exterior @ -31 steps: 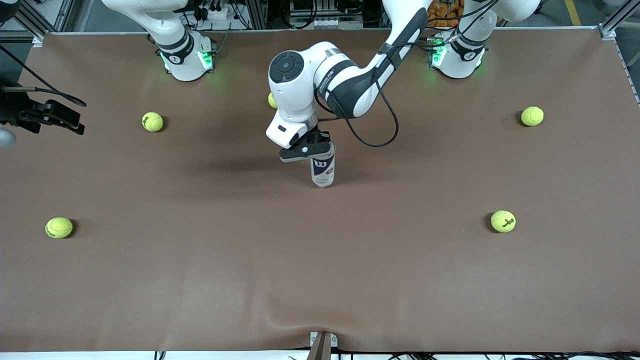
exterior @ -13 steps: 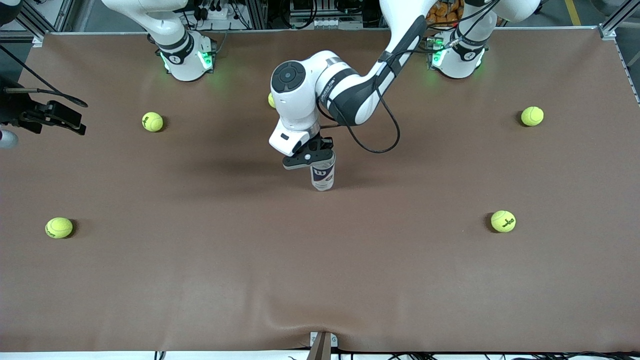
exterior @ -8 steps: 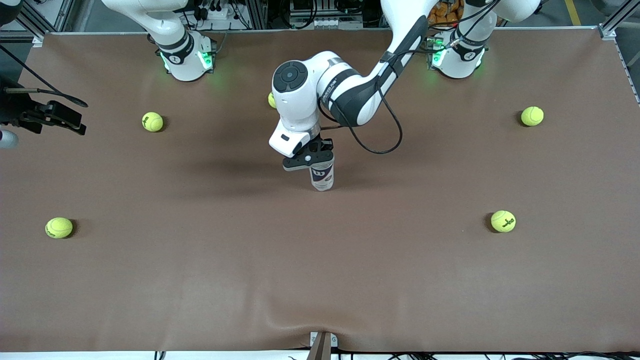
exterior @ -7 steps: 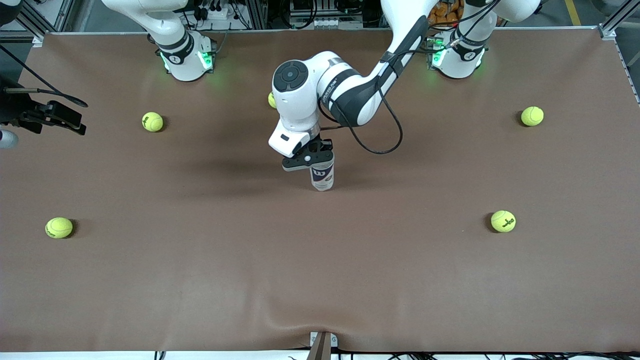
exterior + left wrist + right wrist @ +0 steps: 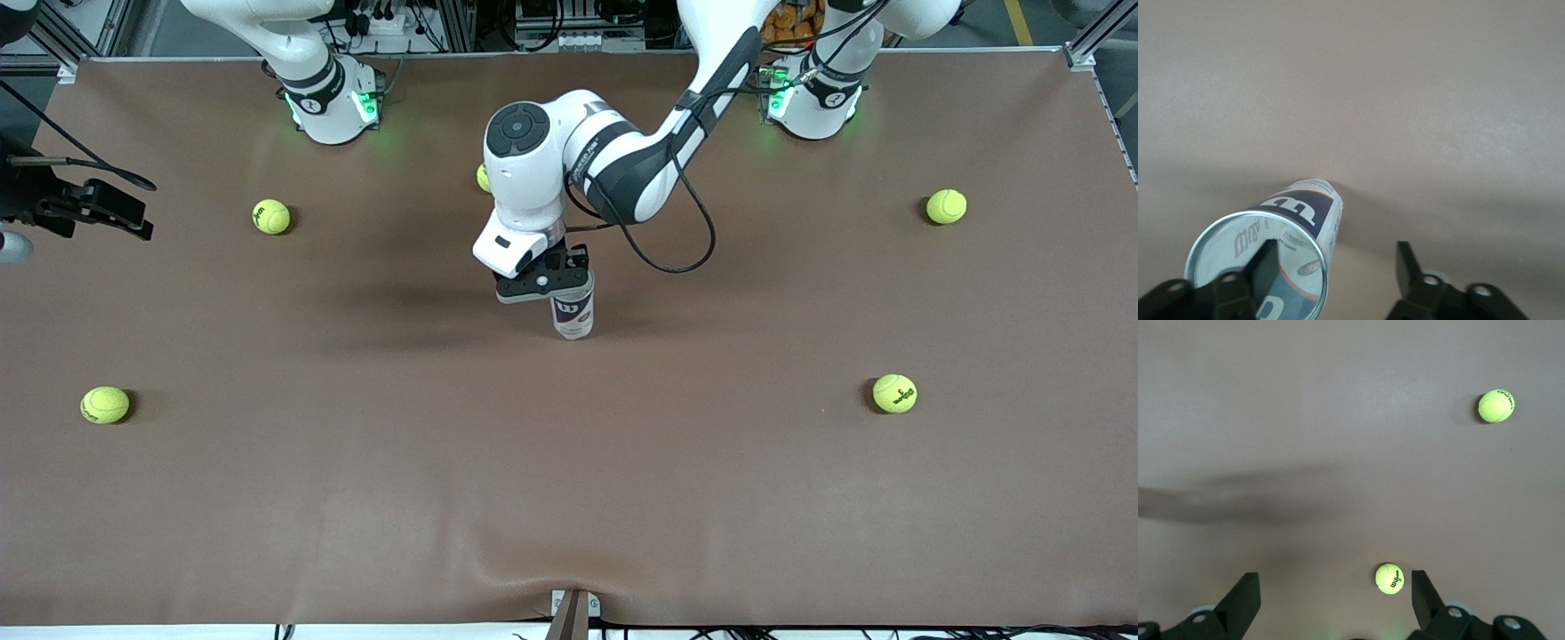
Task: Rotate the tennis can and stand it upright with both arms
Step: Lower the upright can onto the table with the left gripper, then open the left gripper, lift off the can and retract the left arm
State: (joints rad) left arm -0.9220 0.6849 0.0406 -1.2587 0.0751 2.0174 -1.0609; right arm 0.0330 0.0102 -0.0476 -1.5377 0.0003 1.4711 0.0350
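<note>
Tennis can [image 5: 573, 313] stands upright mid-table; left gripper [image 5: 1338, 263], fingers apart around its rim, should lift straight up without tipping it, while right gripper [image 5: 1331, 597] waits open near the table's edge.

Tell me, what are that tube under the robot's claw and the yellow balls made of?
The tennis can looks like thin clear plastic: in the left wrist view its print shows through the wall. Its rim shines silver, probably metal. The label seems glossy printed film or paper. The tennis balls look fuzzy and matte, likely felt. The table cover appears to be matte brown fabric or paper.
</note>
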